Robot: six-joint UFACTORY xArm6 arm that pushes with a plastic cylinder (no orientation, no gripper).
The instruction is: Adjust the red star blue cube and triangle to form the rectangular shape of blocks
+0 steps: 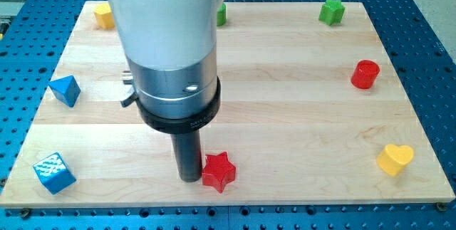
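My tip (189, 179) is down on the pale wooden board (285, 116) near the view's bottom edge, a little left of centre, and the red star-shaped block (218, 171) lies immediately to its right, so close that the two appear to touch, though I cannot tell for certain. The tip is a bare dark rod end and holds nothing; it only stands beside the star. The star is a glossy red piece lying flat, its points clear against the wood. The blue cube (54, 172) sits well apart at the view's bottom left corner, its top face patterned in white and blue, turned at an angle to the board's edge. The blue triangular block (65, 90) lies above it along the left side, also far from the tip. Elsewhere on the board are a yellow block (105, 16) at the top left, a green block (221, 14) partly hidden behind the arm's white body (167, 16), a green star-shaped block (331, 11) at the top right, a red cylinder (365, 74) on the right side and a yellow heart-shaped block (395, 159) at the bottom right.
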